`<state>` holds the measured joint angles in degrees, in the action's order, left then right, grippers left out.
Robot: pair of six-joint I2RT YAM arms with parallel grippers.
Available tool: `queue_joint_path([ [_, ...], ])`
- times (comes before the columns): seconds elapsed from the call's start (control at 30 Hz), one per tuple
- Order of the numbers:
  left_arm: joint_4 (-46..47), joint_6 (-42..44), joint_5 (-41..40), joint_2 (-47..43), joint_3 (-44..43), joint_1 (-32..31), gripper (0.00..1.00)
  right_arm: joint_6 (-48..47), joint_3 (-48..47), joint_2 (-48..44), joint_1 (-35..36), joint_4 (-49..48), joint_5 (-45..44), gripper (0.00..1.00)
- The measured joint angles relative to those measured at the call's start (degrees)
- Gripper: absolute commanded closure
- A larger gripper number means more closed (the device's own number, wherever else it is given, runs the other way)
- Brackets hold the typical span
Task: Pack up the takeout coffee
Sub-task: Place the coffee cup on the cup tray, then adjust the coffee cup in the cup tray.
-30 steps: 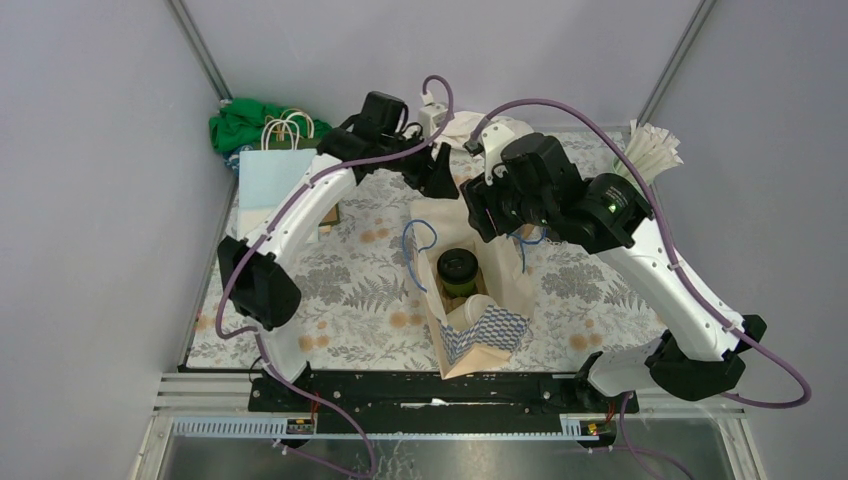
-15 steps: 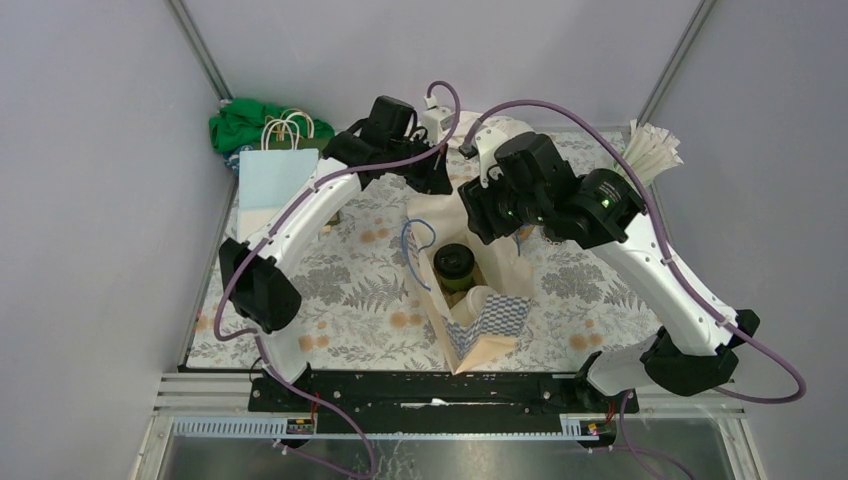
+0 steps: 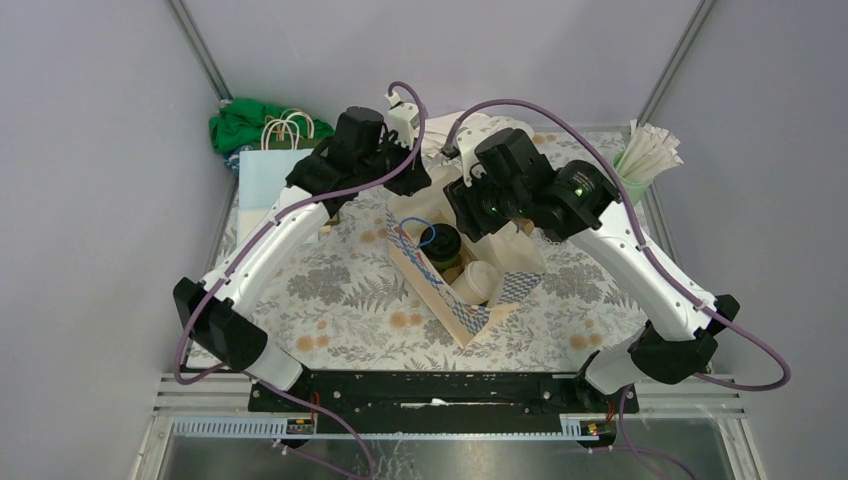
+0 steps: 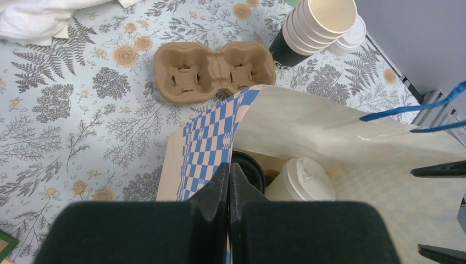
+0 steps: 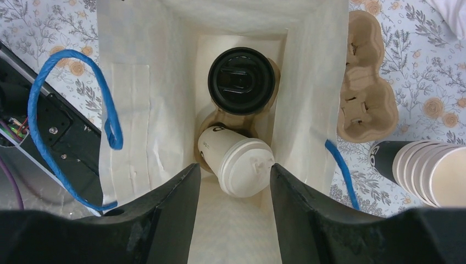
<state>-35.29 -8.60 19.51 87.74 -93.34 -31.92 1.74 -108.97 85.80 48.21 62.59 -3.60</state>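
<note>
Two fingers of the left gripper (image 4: 228,184) are pressed together on the blue-checked rim of the paper bag (image 4: 329,126), while the right gripper (image 5: 233,170) hangs over the bag's mouth with its jaws spread apart, not gripping. Inside the bag sit the coffees: a black-lidded cup (image 5: 242,81) upright and, just beside it, a white-lidded cup (image 5: 242,165) leaning over. Outside, on the flowered tablecloth (image 4: 82,110), a cardboard cup carrier (image 4: 214,71) lies beside the bag, near a stack of empty cups (image 4: 316,27).
</note>
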Motion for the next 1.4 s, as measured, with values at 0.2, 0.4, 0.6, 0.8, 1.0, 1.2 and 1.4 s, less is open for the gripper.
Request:
queue_joint_path([
  [0.2, 1.84, -1.14, -0.96, -0.26, 1.51, 0.00, 1.00, 0.02, 1.05, 0.00, 0.00, -0.31, -0.02, 0.43],
  [0.4, 2.19, -1.57, -1.68, -0.26, 2.01, 0.07, 1.00, 0.11, 1.05, 0.00, 0.00, -0.33, 0.02, 0.46],
  [0.6, 2.34, -1.55, -2.25, -0.26, 2.01, 0.22, 1.00, 1.75, 1.29, 0.00, -0.02, -0.33, -0.07, 0.48],
  [0.8, 2.43, -1.60, -2.27, -0.26, 2.01, 0.42, 1.00, 3.23, 2.99, -0.02, -0.24, -0.28, -0.24, 0.51],
  [1.0, 2.54, -2.69, -2.45, -0.26, 2.01, 0.44, 1.00, 2.21, 3.17, 0.35, -0.28, 1.18, 0.39, 0.54],
  [1.2, 4.48, -4.94, -2.75, -0.28, 2.01, 0.66, 1.00, 0.72, 7.80, 0.48, -0.28, 1.44, 1.14, 0.56],
  [1.4, 5.35, -5.60, -2.82, -0.28, 1.99, 1.22, 1.00, -0.83, 8.11, 0.72, -0.28, 0.90, 1.07, 0.56],
])
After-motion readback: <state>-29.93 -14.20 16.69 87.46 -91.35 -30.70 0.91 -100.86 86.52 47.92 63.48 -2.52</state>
